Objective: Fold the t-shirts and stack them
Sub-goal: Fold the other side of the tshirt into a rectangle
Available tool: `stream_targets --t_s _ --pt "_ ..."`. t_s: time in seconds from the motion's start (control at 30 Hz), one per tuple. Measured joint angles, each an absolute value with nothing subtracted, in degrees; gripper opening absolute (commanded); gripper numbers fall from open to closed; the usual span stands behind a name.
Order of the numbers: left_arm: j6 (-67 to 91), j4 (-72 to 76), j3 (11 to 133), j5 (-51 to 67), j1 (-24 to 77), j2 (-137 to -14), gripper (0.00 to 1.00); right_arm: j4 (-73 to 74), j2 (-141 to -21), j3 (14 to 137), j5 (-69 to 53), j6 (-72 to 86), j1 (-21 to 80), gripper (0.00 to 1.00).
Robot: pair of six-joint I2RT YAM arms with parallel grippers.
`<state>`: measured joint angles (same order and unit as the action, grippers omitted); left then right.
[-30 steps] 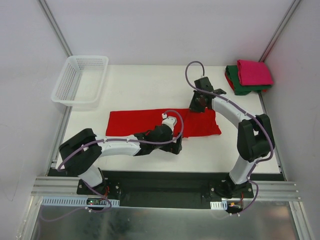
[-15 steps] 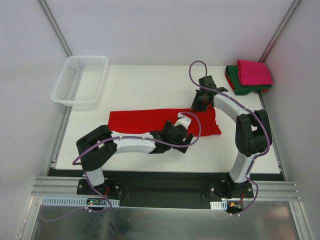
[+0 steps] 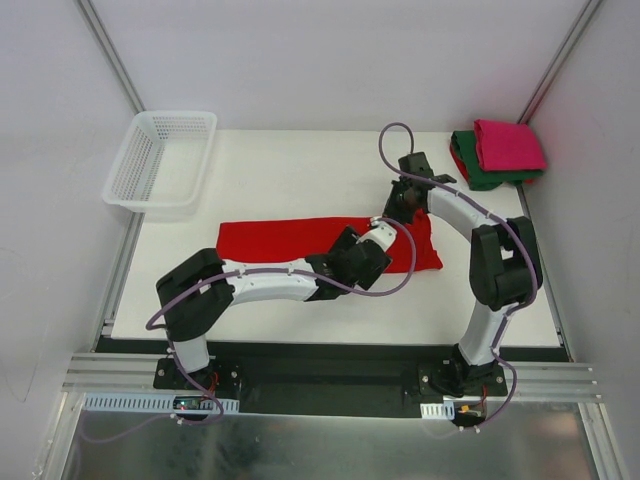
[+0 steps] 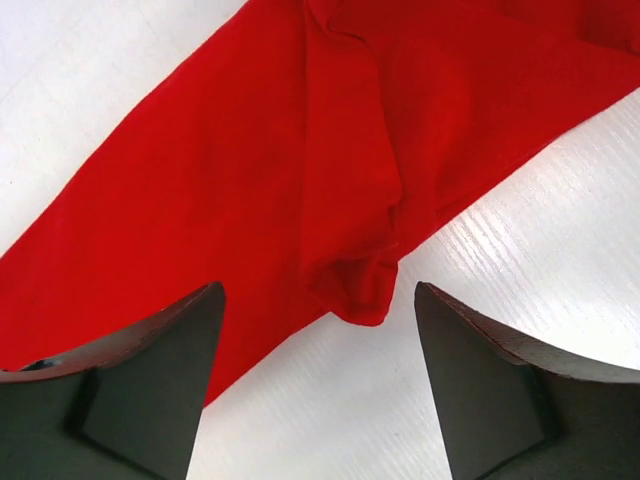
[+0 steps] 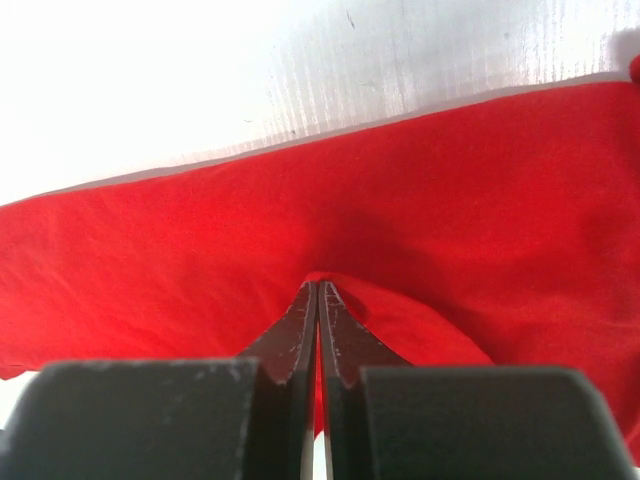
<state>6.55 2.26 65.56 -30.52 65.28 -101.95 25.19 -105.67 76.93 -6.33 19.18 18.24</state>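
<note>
Slippage is risked: the bright red cloth t-shirt (image 4: pixel 250 180) is clamped in the right hand (image 5: pixel 317 286), its bunched corner merely straddled by the parted left hand (image 4: pixel 318 292).

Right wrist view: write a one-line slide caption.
Right gripper shut, pinching a raised fold of the red t-shirt on the white table.

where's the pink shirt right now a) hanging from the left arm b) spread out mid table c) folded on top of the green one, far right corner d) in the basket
c: the pink shirt lies folded on the green shirt at the far right corner; the shirt stretched out mid table is the red shirt.
</note>
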Motion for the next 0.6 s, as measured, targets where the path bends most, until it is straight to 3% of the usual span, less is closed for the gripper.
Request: stream_targets --t_s 0.5,0.6 --pt "2.07 2.76 67.31 -27.73 65.23 -105.78 0.71 25.04 -105.89 76.93 -6.96 18.96 17.08 0.01" --pt "2.02 2.94 67.42 -27.35 65.21 -105.78 0.55 25.02 -105.91 76.93 -6.96 18.96 17.06 0.01"
